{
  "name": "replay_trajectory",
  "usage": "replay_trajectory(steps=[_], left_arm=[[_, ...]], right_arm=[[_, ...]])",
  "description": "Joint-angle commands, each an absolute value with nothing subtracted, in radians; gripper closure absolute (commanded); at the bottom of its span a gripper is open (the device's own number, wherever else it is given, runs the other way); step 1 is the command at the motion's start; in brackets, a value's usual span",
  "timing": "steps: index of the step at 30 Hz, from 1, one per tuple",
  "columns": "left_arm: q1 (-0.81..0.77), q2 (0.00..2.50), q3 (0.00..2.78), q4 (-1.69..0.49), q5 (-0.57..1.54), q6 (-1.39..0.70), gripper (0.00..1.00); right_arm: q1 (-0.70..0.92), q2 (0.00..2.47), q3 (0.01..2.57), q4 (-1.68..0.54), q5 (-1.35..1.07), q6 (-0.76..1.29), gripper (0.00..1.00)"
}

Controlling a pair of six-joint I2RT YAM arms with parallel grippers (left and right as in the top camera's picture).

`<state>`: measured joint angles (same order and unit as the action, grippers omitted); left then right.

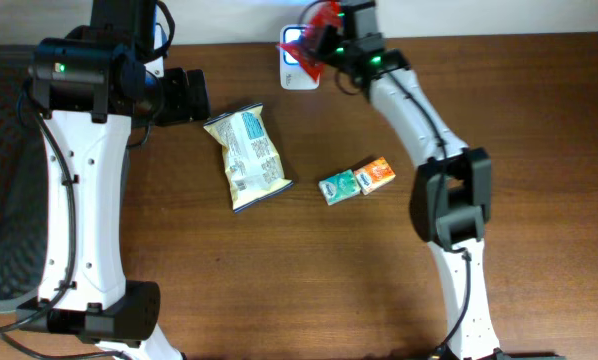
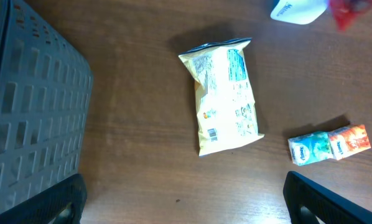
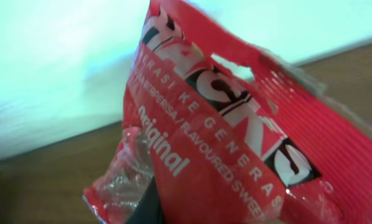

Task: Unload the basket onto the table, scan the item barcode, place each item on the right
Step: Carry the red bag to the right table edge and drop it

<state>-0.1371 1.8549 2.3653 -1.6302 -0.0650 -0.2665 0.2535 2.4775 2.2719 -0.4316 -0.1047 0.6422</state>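
Right wrist view: red packet (image 3: pixel 236 137) fills most of frame. Glossy crinkled film, white + black lettering, a clear crimped seal at lower left. Print runs slantwise, upper left down to lower right, so long axis seems to lie along that diagonal. Both ends are cut off by the frame, so full outline can't be told. Right jaws pressed together, pinching the packet; only a dark sliver of them shows at bottom edge.

Overhead: packet is up at far edge of the counter (image 1: pixel 309 280), held off the wood by the right arm (image 1: pixel 419 110), just over/beside the scanner (image 1: pixel 297 70). Scanner is white, flat, w/ rounded corners and a blue glow on top, partly covered by packet & wrist. Which face looks at the scanner: can't tell, too small + blurred.

Left jaws spread wide, nothing between them. In left wrist view only their two dark tips show, at the bottom corners.

Mid-counter: yellow snack bag (image 1: pixel 247 158), soft pillow shape w/ crimped ends, lying flat, long axis roughly far-to-near. Right of it, touching each other, green pack (image 1: pixel 337 186) & orange pack (image 1: pixel 375 174), both small & blocky. Grey slotted plastic basket (image 2: pixel 30 112) at left, cut off by frame.
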Motion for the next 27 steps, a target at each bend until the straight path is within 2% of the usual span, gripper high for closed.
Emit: replay_trajectory(steps=[1, 4, 7, 10, 14, 15, 16, 17, 20, 21, 22, 23, 24, 26, 27], left_arm=[[-0.134, 1.837, 2.366, -1.629, -0.076, -0.276, 0.01], [-0.134, 1.837, 2.366, -1.629, -0.076, -0.276, 0.01], [-0.134, 1.837, 2.366, -1.629, -0.076, -0.276, 0.01], [-0.134, 1.837, 2.366, -1.629, -0.076, -0.276, 0.01], [-0.134, 1.837, 2.366, -1.629, -0.076, -0.276, 0.01], [-0.134, 1.837, 2.366, -1.629, -0.076, -0.276, 0.01], [-0.134, 1.837, 2.366, -1.629, -0.076, -0.276, 0.01], [-0.134, 1.837, 2.366, -1.629, -0.076, -0.276, 0.01], [-0.134, 1.837, 2.366, -1.629, -0.076, -0.276, 0.01], [-0.134, 1.837, 2.366, -1.629, -0.076, -0.276, 0.01], [-0.134, 1.837, 2.366, -1.629, -0.076, -0.276, 0.01], [-0.134, 1.837, 2.366, -1.629, -0.076, -0.276, 0.01], [-0.134, 1.836, 2.366, -1.629, -0.076, -0.276, 0.01], [-0.134, 1.837, 2.366, -1.629, -0.076, -0.276, 0.01], [-0.134, 1.837, 2.366, -1.629, -0.076, -0.276, 0.01]], right_arm=[[0.096, 2.308, 2.292, -0.538, -0.093, 0.625, 0.95], [-0.134, 2.282, 2.292, -0.773, -0.093, 0.624, 0.96], [-0.388, 2.283, 2.292, -0.952, -0.092, 0.454, 0.96], [-0.558, 2.288, 2.29, -1.037, 0.064, 0.37, 0.96], [-0.721, 2.333, 2.287, -1.024, 0.069, 0.265, 0.91], [-0.752, 2.358, 2.287, -1.011, 0.085, 0.266, 0.69], [-0.772, 2.371, 2.287, -1.006, 0.088, 0.266, 0.14], [-0.794, 2.376, 2.287, -1.007, 0.088, 0.266, 0.01], [-0.799, 2.336, 2.321, -1.061, 0.027, 0.266, 0.01], [-0.784, 2.314, 2.344, -1.087, -0.119, 0.266, 0.01], [-0.752, 2.292, 2.354, -1.102, -0.38, 0.265, 0.01], [-0.715, 2.289, 2.355, -1.123, -0.607, 0.21, 0.01], [-0.621, 2.294, 2.354, -1.186, -0.82, 0.058, 0.01], [-0.411, 2.297, 2.35, -1.297, -0.781, -0.15, 0.01], [-0.282, 2.297, 2.331, -1.306, -0.688, -0.161, 0.01]])
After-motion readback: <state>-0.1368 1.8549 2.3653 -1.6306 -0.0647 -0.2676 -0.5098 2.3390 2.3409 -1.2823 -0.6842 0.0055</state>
